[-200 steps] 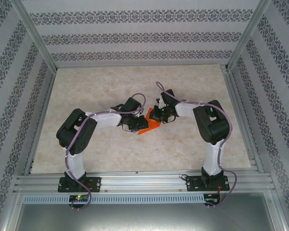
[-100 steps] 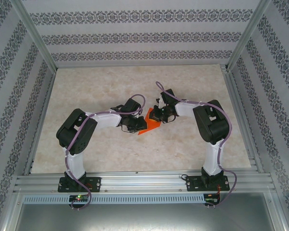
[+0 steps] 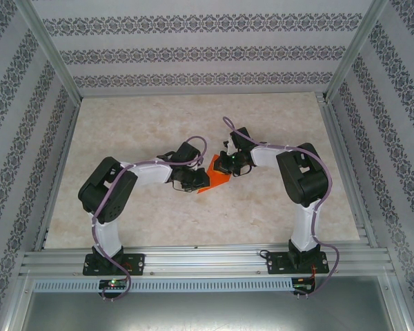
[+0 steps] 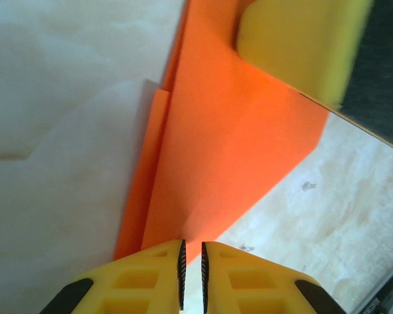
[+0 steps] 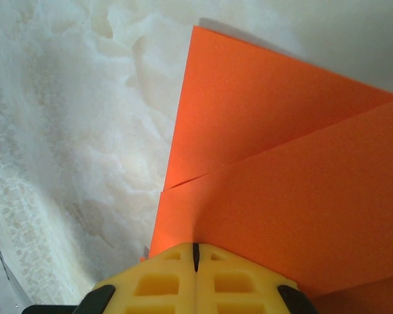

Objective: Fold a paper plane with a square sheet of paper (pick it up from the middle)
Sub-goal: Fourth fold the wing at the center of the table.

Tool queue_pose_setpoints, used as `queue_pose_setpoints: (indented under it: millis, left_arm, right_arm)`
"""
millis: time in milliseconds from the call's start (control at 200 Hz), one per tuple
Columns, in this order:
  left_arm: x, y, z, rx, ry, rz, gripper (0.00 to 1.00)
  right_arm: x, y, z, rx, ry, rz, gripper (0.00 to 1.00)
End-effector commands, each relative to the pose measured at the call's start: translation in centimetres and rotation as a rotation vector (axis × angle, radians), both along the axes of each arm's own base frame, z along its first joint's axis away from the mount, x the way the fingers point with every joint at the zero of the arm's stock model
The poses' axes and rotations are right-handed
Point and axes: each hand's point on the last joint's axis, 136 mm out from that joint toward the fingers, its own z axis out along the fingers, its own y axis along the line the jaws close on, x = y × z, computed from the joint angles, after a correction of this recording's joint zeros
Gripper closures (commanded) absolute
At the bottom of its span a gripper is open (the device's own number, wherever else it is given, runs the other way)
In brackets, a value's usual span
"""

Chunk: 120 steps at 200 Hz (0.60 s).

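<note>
Pale marble counter point(image 3: 124, 124). Paper point(image 3: 216, 177) partly folded, lying between both tools. Left tool point(image 4: 191, 252) narrow, corner at its tips; right tool point(image 5: 196, 252) shut, pressing on paper. More folds left.

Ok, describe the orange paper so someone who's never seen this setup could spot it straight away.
On the pale marbled table, look near its middle. Between the left end effector and the right end effector sits the partly folded sheet of paper. It is the bright orange-red, sharp-cornered shape; everything around it is black or beige.
</note>
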Motion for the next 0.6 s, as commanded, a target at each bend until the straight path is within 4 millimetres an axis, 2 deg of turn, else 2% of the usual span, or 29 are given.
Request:
queue_pose_setpoints:
  millis: [0,125,335,595]
  left_arm:
    - [-0.4,-0.5,2.1,-0.038,-0.01,-0.024,0.81]
    - [-0.9,-0.8,1.8,-0.023,-0.002,-0.051,0.81]
    - [-1.7,0.4,0.2,0.071,0.02,-0.085,0.81]
    - [-1.5,1.0,-0.1,0.127,0.002,-0.115,0.81]
  right_arm:
    - [-3.3,-4.2,-6.5,-0.223,0.166,-0.041,0.97]
    - [-3.3,-4.2,-6.6,-0.224,0.169,-0.044,0.98]
    - [-3.4,-4.2,-6.7,-0.224,0.172,-0.041,0.97]
    - [-3.5,-4.2,-6.7,-0.226,0.174,-0.042,0.98]
